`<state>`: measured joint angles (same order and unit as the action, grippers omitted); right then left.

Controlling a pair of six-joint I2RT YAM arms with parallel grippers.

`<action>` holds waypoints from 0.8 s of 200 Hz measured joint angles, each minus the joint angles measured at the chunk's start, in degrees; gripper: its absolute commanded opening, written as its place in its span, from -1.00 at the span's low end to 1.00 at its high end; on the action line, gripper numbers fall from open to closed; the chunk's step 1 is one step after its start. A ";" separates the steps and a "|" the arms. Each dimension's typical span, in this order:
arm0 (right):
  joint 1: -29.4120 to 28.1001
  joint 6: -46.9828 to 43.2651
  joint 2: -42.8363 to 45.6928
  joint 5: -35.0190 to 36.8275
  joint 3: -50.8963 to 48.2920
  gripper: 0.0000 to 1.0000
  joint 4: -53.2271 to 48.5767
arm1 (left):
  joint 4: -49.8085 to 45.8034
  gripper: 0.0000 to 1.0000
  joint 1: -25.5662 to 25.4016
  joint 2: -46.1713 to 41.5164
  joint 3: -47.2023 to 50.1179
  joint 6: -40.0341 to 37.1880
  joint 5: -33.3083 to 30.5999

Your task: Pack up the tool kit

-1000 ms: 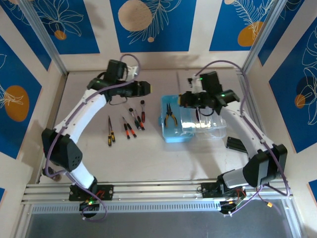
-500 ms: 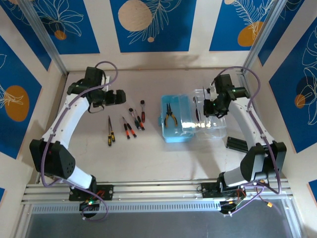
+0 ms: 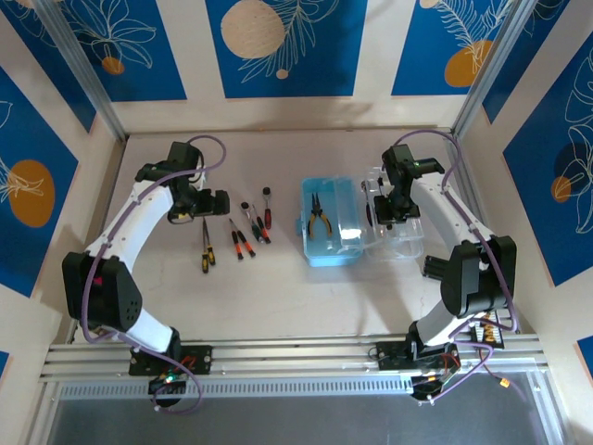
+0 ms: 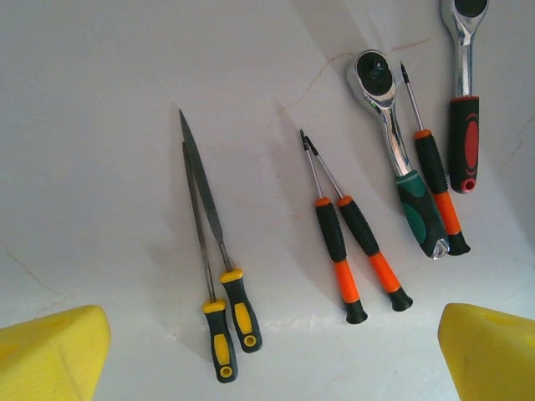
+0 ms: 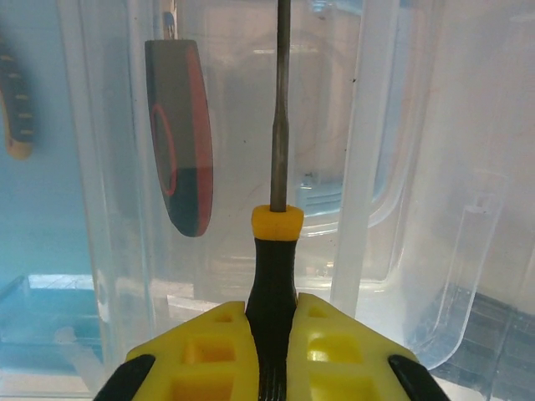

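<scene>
Over the lid (image 3: 405, 239) at 3 o'clock, the right gripper (image 5: 272, 338) pinched a screwdriver (image 5: 277, 230). At 9, the left gripper (image 4: 269, 347) pointed down, jaws wide.

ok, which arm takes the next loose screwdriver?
Left. The left gripper is open over the loose screwdrivers on the table; the right gripper is shut on a yellow-black screwdriver by the case.

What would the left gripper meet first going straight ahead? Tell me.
Probably the two orange-handled screwdrivers lying on the table, between the fingers of the open left gripper; the yellow-handled tools beside them are nearly as likely.
</scene>
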<state>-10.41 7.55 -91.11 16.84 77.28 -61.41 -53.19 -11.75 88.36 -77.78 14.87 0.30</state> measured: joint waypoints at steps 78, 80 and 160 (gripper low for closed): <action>-0.15 1.03 0.42 1.84 4.33 0.06 -2.60 | 0.02 0.99 0.00 0.00 0.50 -0.04 -0.31; -0.20 0.63 0.48 1.88 4.39 0.14 -2.67 | 0.00 0.99 0.00 0.00 0.55 -0.04 -0.39; -5.42 0.81 8.87 -1.66 6.99 0.98 -2.93 | -0.15 0.99 1.14 1.86 6.05 0.09 -0.85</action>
<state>-15.84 8.36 -82.24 15.18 84.27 -64.34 -53.34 -10.61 90.21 -71.72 14.96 -0.56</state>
